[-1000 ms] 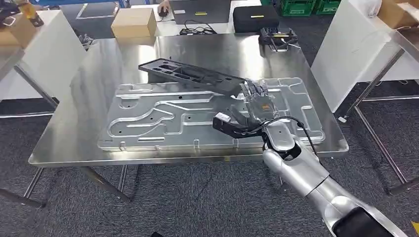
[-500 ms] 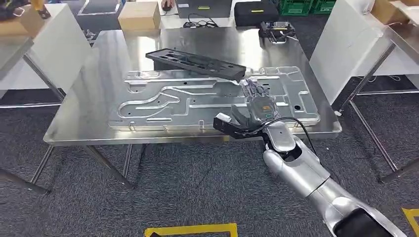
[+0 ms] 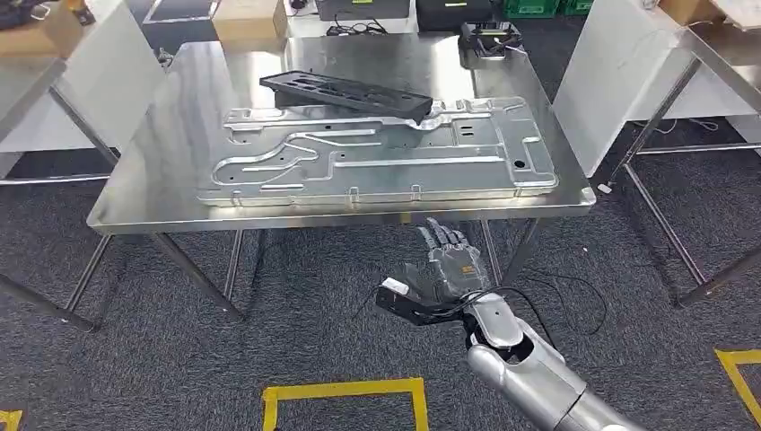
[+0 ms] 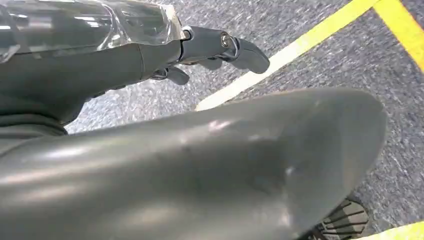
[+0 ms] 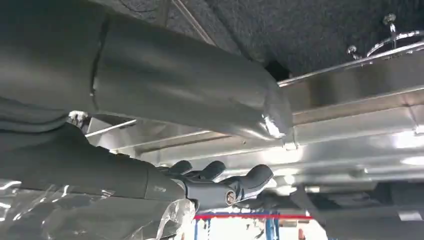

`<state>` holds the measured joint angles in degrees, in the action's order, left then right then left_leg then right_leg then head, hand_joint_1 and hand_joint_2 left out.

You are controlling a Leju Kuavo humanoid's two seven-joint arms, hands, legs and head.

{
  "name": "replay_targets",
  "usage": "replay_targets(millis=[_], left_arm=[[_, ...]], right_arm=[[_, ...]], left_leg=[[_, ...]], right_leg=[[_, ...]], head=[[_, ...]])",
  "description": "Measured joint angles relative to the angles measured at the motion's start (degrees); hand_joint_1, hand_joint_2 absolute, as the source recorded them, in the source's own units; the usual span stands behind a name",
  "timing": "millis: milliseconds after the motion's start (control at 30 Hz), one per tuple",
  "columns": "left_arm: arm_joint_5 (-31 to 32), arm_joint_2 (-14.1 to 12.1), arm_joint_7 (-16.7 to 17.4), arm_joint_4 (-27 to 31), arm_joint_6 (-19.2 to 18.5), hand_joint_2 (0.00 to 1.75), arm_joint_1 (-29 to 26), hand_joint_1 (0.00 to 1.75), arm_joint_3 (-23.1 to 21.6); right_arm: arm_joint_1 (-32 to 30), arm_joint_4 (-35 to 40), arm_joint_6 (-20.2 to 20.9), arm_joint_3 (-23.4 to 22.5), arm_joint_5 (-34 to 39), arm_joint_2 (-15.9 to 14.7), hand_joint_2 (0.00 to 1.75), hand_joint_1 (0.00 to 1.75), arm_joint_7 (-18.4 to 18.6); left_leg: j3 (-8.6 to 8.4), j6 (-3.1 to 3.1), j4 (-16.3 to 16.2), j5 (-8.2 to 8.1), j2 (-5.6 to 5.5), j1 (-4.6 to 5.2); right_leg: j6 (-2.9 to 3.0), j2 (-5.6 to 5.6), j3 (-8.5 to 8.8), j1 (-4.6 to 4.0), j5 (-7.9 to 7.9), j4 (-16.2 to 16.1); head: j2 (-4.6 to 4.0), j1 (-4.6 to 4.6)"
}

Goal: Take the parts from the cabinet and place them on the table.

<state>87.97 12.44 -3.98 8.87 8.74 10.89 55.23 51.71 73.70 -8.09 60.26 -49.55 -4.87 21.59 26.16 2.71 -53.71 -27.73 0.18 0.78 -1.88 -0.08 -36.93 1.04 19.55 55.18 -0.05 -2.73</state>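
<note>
**Clerk:** Item one, the desk (image 3: 135, 193)?

**Onlooker:** Steel-topped, on thin metal legs, standing on dark grey carpet (image 3: 296, 341). Two parts lie on it.

**Clerk:** First part?

**Onlooker:** Large silver metal panel (image 3: 377, 157), pressed with raised channels, flat on the desk and taking up much of the near half. Its near edge runs just inside the desk's front edge.

**Clerk:** Second part?

**Onlooker:** Long black tray (image 3: 345, 94) with cut-outs, lying at a slant across the far edge of the silver panel, touching it and partly overlapping it.

**Clerk:** Right robot hand (image 3: 444, 269)?

**Onlooker:** Below the desk's front edge, out over the carpet, apart from both parts. Fingers spread and pointing towards the desk, holding nothing. The silver arm comes up from the lower right.

**Clerk:** Left robot hand (image 4: 220, 47)?

**Onlooker:** Seen from its wrist, hanging over carpet with a yellow floor line (image 4: 300, 47) close by. Dark fingers loosely bent, nothing between them.

**Clerk:** Sundries?

**Onlooker:** Yellow tape (image 3: 345, 395) marking a box on the floor in front of the desk. A small black device (image 3: 489, 36) at the desk's far right corner. White side tables to either side.
</note>
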Motion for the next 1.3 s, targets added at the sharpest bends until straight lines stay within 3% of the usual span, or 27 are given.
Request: replay_targets(millis=[100,133,167,233,267,300,333,400,433,467,500,600,633,667,733,767,800,867,933,967,1000,1033,1133,1167,1233,1267,1300], left_arm=[[0.0,0.0,0.0,0.0,0.0,0.0,-0.2,0.0,0.0],[0.0,0.0,0.0,0.0,0.0,0.0,-0.1,0.0,0.0],[-0.1,0.0,0.0,0.0,0.0,0.0,0.0,0.0,0.0],[-0.7,-0.1,0.0,0.0,0.2,0.0,-0.2,0.0,0.1],[-1.1,0.0,0.0,0.0,0.3,0.0,-0.5,0.0,0.1],[-1.3,0.0,0.0,0.0,0.4,0.0,-0.6,0.0,0.2],[-1.7,-0.1,-0.2,0.0,0.6,0.0,-0.8,0.0,0.3],[-2.5,-0.1,-0.8,0.0,1.4,0.0,-1.4,0.0,0.7],[-2.8,-0.2,-0.9,0.0,1.6,0.0,-1.6,0.0,1.0],[-2.9,-0.2,-0.9,0.0,1.8,0.0,-1.6,0.0,1.4],[-3.1,-0.2,-0.9,0.0,2.1,0.0,-1.7,0.0,1.7],[-4.1,-0.4,-0.2,0.0,2.7,0.0,-3.0,0.0,3.0],[-4.4,-0.4,0.2,0.0,2.8,0.0,-3.4,0.0,3.6],[-4.7,-0.4,0.6,0.0,2.9,0.0,-3.7,0.0,4.0],[-5.4,-0.4,0.6,0.0,3.4,0.0,-3.8,0.0,5.0],[-5.5,-0.4,0.6,-0.1,3.5,0.0,-3.8,0.0,5.6],[-5.7,-0.4,0.6,0.0,3.5,0.0,-3.8,0.0,6.0],[-5.8,-0.5,0.8,0.0,3.6,0.0,-3.7,0.0,6.7],[-5.0,-0.6,1.5,0.0,3.4,0.0,-3.3,0.0,7.4],[-4.6,-0.6,1.7,0.0,3.2,0.0,-3.0,0.0,7.5],[-4.6,-0.6,1.9,0.0,2.9,0.0,-2.7,0.0,7.6],[-4.5,-0.6,2.4,-0.1,2.5,0.0,-2.4,0.0,7.8],[-3.5,-0.5,2.5,-0.2,2.1,0.0,-2.6,0.0,8.7],[-3.3,-0.5,2.4,-0.2,2.1,0.0,-2.6,0.0,8.9],[-3.0,-0.5,2.1,-0.2,2.0,0.0,-2.6,0.0,9.2],[-2.9,-0.5,2.1,-0.2,2.0,0.0,-2.6,0.0,9.3],[-2.8,-0.5,2.1,-0.2,1.9,0.0,-2.7,0.0,9.5]], right_arm=[[-0.3,0.7,-0.1,-0.2,0.1,-0.4,0.0,0.0,0.0],[-0.5,0.7,-0.1,-0.3,0.2,-0.7,0.0,0.0,0.0],[-0.7,1.0,-0.1,-0.3,1.0,-0.9,0.0,0.0,-0.1],[-2.9,1.1,-0.4,-1.1,5.0,-1.4,0.0,0.0,-0.9],[-4.5,1.1,-1.1,-1.6,7.5,-1.6,0.0,0.0,-1.5],[-6.5,1.1,-1.7,-1.9,9.6,-1.6,0.0,0.0,-2.1],[-9.6,0.8,-3.0,-2.4,11.9,-1.8,0.0,0.0,-3.1],[-17.2,-3.6,-6.5,-4.4,21.9,-2.1,0.0,0.0,-9.0],[-20.2,-8.8,-7.8,-5.8,28.2,-1.9,0.0,0.0,-12.5],[-22.7,-12.2,-8.5,-6.7,32.6,-1.1,0.0,0.0,-14.8],[-25.9,-15.8,-8.7,-7.7,36.0,-1.0,0.0,0.0,-16.3],[-35.3,-28.8,-7.5,-12.4,49.7,-0.6,0.0,0.0,-16.3],[-38.1,-32.7,-5.9,-14.9,55.6,-0.5,0.0,0.0,-13.5],[-40.3,-35.6,-4.9,-17.0,58.5,-0.4,0.0,0.0,-9.7],[-43.3,-40.8,-3.5,-20.0,59.3,-0.4,0.0,0.0,-4.5],[-44.3,-43.0,-3.0,-21.1,59.3,-0.4,0.0,0.0,-3.7],[-45.1,-44.8,-2.7,-22.2,59.4,-0.3,0.0,0.0,-3.1],[-46.3,-47.8,-2.3,-24.0,59.3,0.1,0.0,0.0,-2.9],[-46.8,-50.0,-2.8,-25.2,59.1,1.0,0.0,0.0,-4.9],[-46.7,-50.9,-3.1,-25.6,58.8,1.4,0.0,0.0,-6.1],[-46.7,-51.6,-3.9,-26.1,58.3,1.8,0.0,0.0,-7.7],[-46.7,-52.3,-5.2,-26.3,57.4,2.3,0.0,0.0,-10.0],[-46.3,-54.1,-8.9,-26.0,53.3,3.3,0.0,0.0,-17.6],[-45.9,-54.5,-9.0,-26.0,53.7,3.5,0.0,0.0,-17.5],[-45.5,-55.1,-8.8,-26.0,55.2,3.9,0.0,0.0,-16.0],[-45.5,-55.6,-8.3,-26.0,56.2,4.0,0.0,0.0,-14.9],[-45.6,-56.0,-7.9,-26.1,57.0,4.0,0.0,0.0,-13.9]], left_leg=[[1.41,0.94,0.6,1.68,-0.06,0.17],[1.51,1.1,0.8,2.73,0.28,-0.25],[2.38,1.68,0.9,3.44,0.15,-0.28],[4.05,1.91,0.9,4.99,0.13,-0.26],[4.91,1.93,0.8,5.64,0.16,-0.25],[5.92,1.85,0.8,6.42,0.2,-0.24],[6.86,1.76,0.7,7.09,0.27,-0.28],[8.21,1.31,0.6,8.12,0.21,-0.54],[8.86,0.99,0.2,8.52,-0.03,-0.6],[9.38,0.63,-0.5,8.79,-0.28,-0.14],[9.89,0.35,-1.2,9.12,-0.61,-0.1],[10.0,-0.61,-0.8,10.45,-0.87,-0.49],[10.21,-0.92,-1.4,9.56,-0.83,-0.83],[11.14,-1.36,-3.4,5.89,-0.66,-0.87],[13.31,-2.11,-11.9,-2.08,-0.53,-1.31],[14.05,-2.33,-16.3,-4.33,-0.51,-1.47],[14.13,-2.45,-19.5,-4.81,-0.5,-1.55],[11.23,-2.42,-18.9,-1.35,-0.5,-1.63],[4.06,-2.06,-9.7,1.48,-0.51,-1.62],[-0.15,-1.73,-4.2,0.16,-0.53,-1.61],[-2.85,-1.26,1.0,-1.19,-0.6,-1.16],[-2.37,-0.85,1.5,-1.72,-0.54,-1.1],[-1.28,0.79,1.6,-0.21,-0.45,-0.91],[-0.71,1.28,1.5,0.44,-0.39,-0.74],[0.61,2.01,1.5,1.65,-0.41,-0.57],[1.3,2.14,1.5,2.21,-0.41,-0.41],[2.11,2.18,1.4,2.82,-0.41,-0.17]], right_leg=[[-1.28,0.05,-0.04,0.04,-1.85,-0.9],[-1.32,0.1,-0.55,0.41,-0.43,-0.2],[-1.34,0.11,-1.6,0.17,3.46,2.3],[-1.69,0.14,-3.42,0.27,10.86,10.7],[-1.93,0.14,-4.13,0.26,12.78,15.1],[-2.09,0.13,-4.25,0.32,12.67,18.3],[-2.25,0.13,-3.37,0.34,10.73,18.9],[-2.39,0.12,2.16,0.48,6.02,13.7],[-2.52,0.1,6.05,0.71,6.01,8.8],[-2.7,0.12,10.21,0.79,8.45,3.1],[-2.05,0.19,12.07,0.52,10.47,-1.0],[-0.52,-0.22,11.86,0.0,9.93,-0.9],[0.22,-0.98,11.39,0.36,9.18,-1.1],[0.54,-1.01,10.7,0.36,8.66,-1.0],[0.95,-1.39,9.15,0.35,7.45,-1.0],[0.93,-1.4,8.18,0.32,6.79,-0.9],[0.87,-1.34,7.17,0.32,6.08,-0.9],[0.62,-0.96,5.33,0.35,4.73,-0.8],[0.12,-0.42,3.74,0.4,3.29,-0.8],[-0.22,-0.11,3.4,0.34,2.69,-0.8],[-0.66,0.17,3.1,0.08,2.31,-0.7],[-1.01,0.11,2.94,0.1,1.67,-0.8],[-2.31,0.13,2.53,0.81,0.44,-1.0],[-2.29,0.1,1.87,0.88,3.06,0.6],[-2.38,0.11,-0.03,0.81,11.07,7.8],[-2.5,0.12,-1.09,0.69,13.7,12.3],[-2.58,0.12,-1.82,0.62,14.46,16.5]], head=[[-0.02,-0.02],[-0.02,-0.04],[-0.02,0.0],[-0.04,-0.04],[-0.02,-0.02],[-0.04,-0.04],[-0.02,-0.04],[-0.02,-0.07],[-0.02,-0.02],[-0.02,-0.02],[-0.02,-0.15],[-0.02,-0.13],[-0.02,-0.13],[-0.04,-0.18],[-0.02,-0.2],[-0.02,-0.2],[-0.04,-0.2],[-0.02,-0.2],[-0.02,-0.2],[-0.02,-0.18],[-0.02,-0.2],[-0.02,-0.13],[-0.02,-0.15],[-0.02,-0.13],[-0.02,-0.07],[-0.02,-0.09],[-0.02,-0.09]])
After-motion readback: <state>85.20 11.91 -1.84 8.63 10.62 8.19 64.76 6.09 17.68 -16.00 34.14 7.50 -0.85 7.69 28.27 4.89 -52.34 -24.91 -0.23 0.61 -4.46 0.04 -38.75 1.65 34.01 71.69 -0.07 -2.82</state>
